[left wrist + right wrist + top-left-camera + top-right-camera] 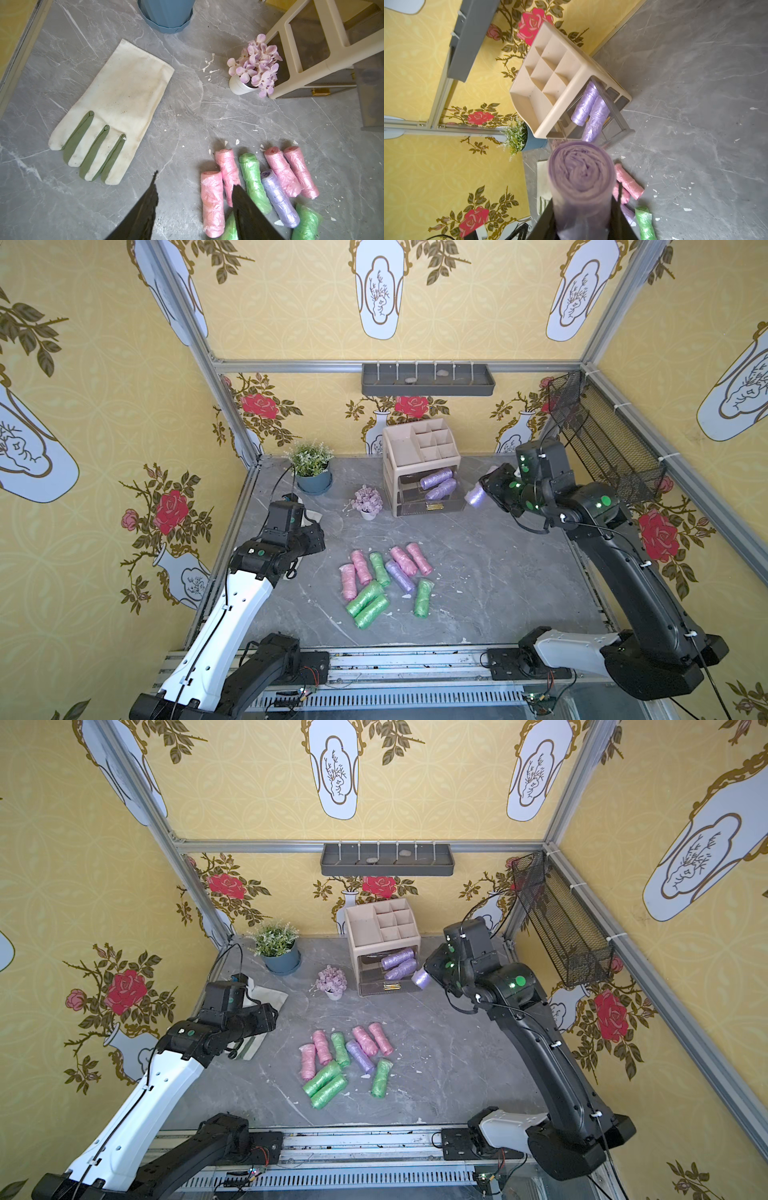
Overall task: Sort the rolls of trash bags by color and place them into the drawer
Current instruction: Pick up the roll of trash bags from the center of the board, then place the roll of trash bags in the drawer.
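Several rolls of trash bags lie in a loose pile mid-table: pink ones (360,566), green ones (365,597) and one purple (400,576). At the back stands a beige organizer (419,443) with its clear drawer (432,499) pulled open. Two purple rolls (436,479) lie inside it. My right gripper (484,489) is shut on another purple roll (581,174), held in the air just right of the drawer. My left gripper (195,179) is open and empty, well above the table, left of the pile.
A white and green glove (116,108) lies flat at the left, under my left arm. A blue-potted plant (311,470) and a lilac flower bunch in a white pot (367,502) stand left of the organizer. A wire basket (598,439) hangs on the right wall.
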Robot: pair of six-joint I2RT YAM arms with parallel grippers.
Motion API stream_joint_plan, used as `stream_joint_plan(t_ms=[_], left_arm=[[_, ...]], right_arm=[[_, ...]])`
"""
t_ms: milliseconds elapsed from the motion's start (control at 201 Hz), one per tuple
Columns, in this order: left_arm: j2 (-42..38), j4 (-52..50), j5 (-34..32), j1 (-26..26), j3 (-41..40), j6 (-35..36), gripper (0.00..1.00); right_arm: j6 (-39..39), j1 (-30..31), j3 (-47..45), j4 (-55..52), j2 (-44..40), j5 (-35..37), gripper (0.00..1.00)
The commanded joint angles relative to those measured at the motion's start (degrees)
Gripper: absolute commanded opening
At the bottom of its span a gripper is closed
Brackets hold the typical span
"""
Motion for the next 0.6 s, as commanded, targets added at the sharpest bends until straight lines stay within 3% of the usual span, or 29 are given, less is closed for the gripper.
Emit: stream_joint_plan(t_ms=[0, 149, 309, 592], left_arm=[[0.1, 1.1, -0.7, 0.1, -0.4, 0.5, 0.59], [0.4, 1.1, -0.5, 0.1, -0.8, 0.8, 0.59], [0.2, 1.1, -0.8, 0.1, -1.6, 0.4, 0.59], [0.9, 1.3, -0.2, 0.1, -1.7, 0.4, 0.59]], right_arm=[[2.2, -0.7, 2.7, 2.9, 2.7, 0.5, 0.33], [7.5, -0.9, 5.0, 5.8, 7.2, -0.3, 0.29], [15.1, 0.6, 6.4, 5.5, 11.8, 3.1, 0.32], [23.5, 4.2, 17.6, -4.4, 22.5, 10.7, 0.31]])
